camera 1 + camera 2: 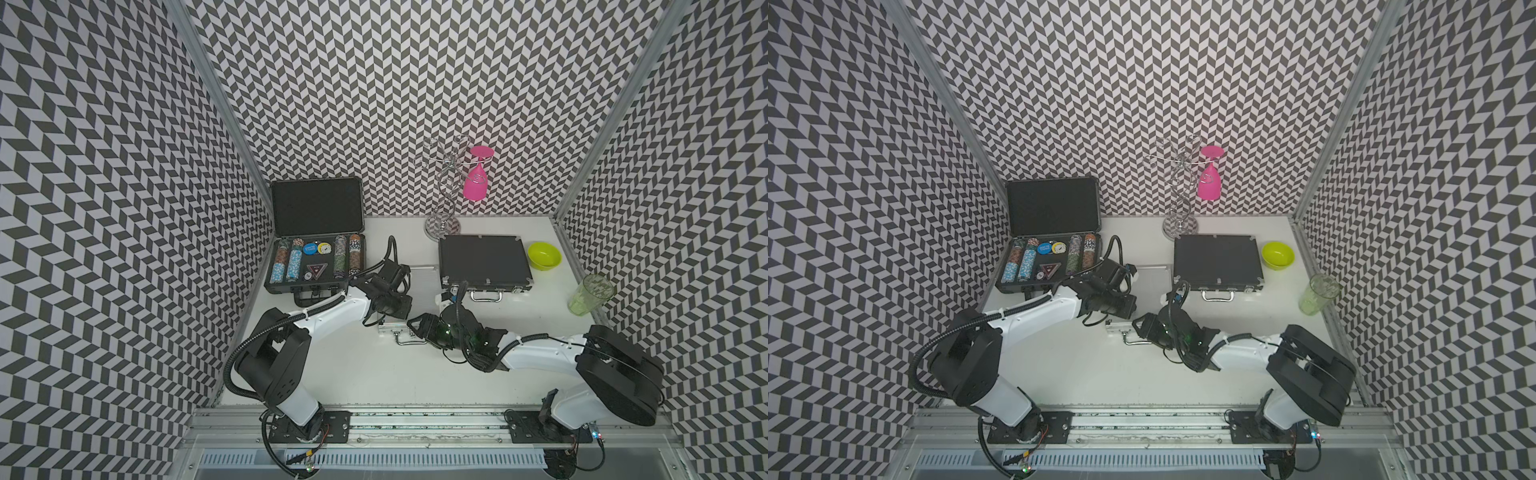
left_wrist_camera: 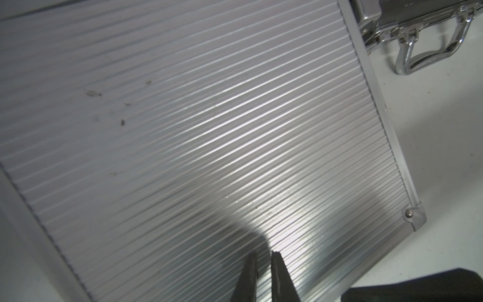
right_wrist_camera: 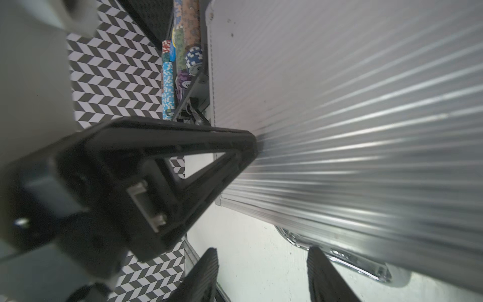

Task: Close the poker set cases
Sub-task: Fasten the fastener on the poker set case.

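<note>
Mid-table, silver case (image 1: 424,282) shut | left hand (image 2: 264,255) pressed together, pinning lid (image 2: 183,130) | right hand (image 3: 262,249) spread by handle (image 3: 350,261), likely for latches

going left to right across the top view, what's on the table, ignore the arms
open black case → ribbed silver case → closed black case → green bowl → green tumbler. The wire glass rack overlaps the middle cases, so it is left out.

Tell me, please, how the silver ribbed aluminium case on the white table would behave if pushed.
The silver ribbed aluminium case looks rigid, with riveted metal edging, so it should probably slide as one piece. Lying flat on the white table, it seems unlikely to tip. Its ridges may aid grip.
</note>
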